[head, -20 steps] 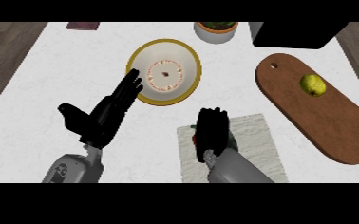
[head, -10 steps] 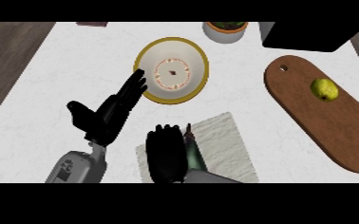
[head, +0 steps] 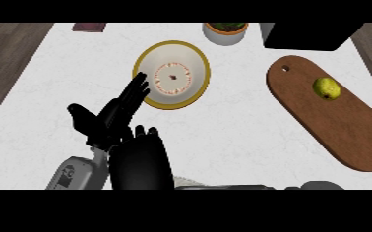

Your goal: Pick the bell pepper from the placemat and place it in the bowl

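**Ana:** Bell pepper, where is it? I can't find it anywhere on the counter (head: pixel 240 123).

**Ben:** It doesn't show. The right robot hand (head: pixel 142 159) sits low in the view, back of the hand toward us. It covers whatever lies under it, just left of a pale sliver of the placemat (head: pixel 190 181) at the bottom edge. The pepper may be under that palm, but I cannot tell.

**Ana:** Is that hand closed on something?

**Ben:** I cannot tell that either, since only its back shows.

**Ana:** And the other one?

**Ben:** The left robot hand (head: pixel 109 115) is spread wide, fingers straight and thumb out to the side. It lies just above and left of the right hand. Its fingertips overlap the lower left rim of the bowl (head: pixel 147 61), though I can't tell whether they touch it. It holds nothing.

**Ana:** What's in the bowl?

**Ben:** A white inside with a ring of reddish marks and a dark dot at the middle, inside a yellow rim.

**Ana:** Anything else around?

**Ben:** A brown cutting board (head: pixel 312 128) lies to the right with a yellow-green fruit (head: pixel 326 88) on it. A white plant pot (head: pixel 225 33) and a black box (head: pixel 309 35) stand along the far edge.
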`<action>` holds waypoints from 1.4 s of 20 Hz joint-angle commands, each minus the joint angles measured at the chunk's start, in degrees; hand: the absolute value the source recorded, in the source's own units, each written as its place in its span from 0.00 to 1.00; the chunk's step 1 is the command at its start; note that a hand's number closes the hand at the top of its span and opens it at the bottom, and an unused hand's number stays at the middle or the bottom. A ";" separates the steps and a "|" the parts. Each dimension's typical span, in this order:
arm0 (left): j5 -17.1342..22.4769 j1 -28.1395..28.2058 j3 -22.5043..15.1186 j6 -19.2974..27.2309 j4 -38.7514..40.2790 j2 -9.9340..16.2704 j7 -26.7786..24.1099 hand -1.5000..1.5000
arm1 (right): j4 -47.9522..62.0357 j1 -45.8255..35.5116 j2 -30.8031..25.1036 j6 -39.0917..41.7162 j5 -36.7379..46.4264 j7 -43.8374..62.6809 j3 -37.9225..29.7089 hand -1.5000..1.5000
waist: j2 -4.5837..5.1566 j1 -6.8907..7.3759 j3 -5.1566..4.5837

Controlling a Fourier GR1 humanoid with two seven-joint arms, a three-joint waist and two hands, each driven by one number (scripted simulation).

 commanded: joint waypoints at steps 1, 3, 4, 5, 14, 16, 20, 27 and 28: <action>-0.65 0.82 0.12 0.19 -0.75 0.10 -0.62 0.50 | -2.48 -6.96 0.93 0.99 -0.10 12.19 -3.31 1.00 | -0.06 -0.81 0.00; -1.64 -0.04 -0.88 1.86 -1.06 -1.07 1.00 0.50 | -0.07 -9.04 0.92 -0.25 -1.99 13.09 -3.53 1.00 | -0.01 -0.24 -0.01; -1.84 -3.39 0.52 2.87 1.46 -1.87 0.91 0.50 | 0.33 -11.59 0.92 -0.13 -2.76 11.47 -5.98 1.00 | 0.22 -0.86 -0.02; -1.44 0.15 -0.09 0.67 0.79 -1.03 -1.40 0.50 | 0.48 -11.74 0.92 -1.38 -2.75 12.79 -4.76 1.00 | 0.17 -0.55 -0.03; 0.29 1.39 1.49 -0.82 -2.33 0.51 0.60 0.50 | 13.43 -20.10 0.93 -3.93 -5.31 5.72 -15.49 1.00 | 0.54 -0.53 -0.01; -2.22 -0.52 0.01 1.67 -0.66 -1.91 0.19 0.50 | 15.37 -20.71 0.93 -7.85 -6.39 6.50 -13.52 1.00 | 0.66 -0.30 -0.02; -0.84 0.21 2.10 -0.25 -3.21 0.82 1.43 0.50 | 23.56 -17.79 0.95 -13.93 -5.50 -2.49 -15.99 1.00 | 0.86 -0.50 0.04; -2.54 2.90 -0.89 0.69 -3.79 -2.27 0.74 0.50 | 43.27 -21.52 0.97 -19.53 -7.34 -17.40 -21.63 1.00 | 1.19 0.15 0.03; -1.78 3.34 -0.10 -0.92 -2.22 -1.75 -0.87 0.50 | 45.21 -20.91 0.97 -21.20 -6.99 -17.80 -19.60 1.00 | 1.30 0.33 0.01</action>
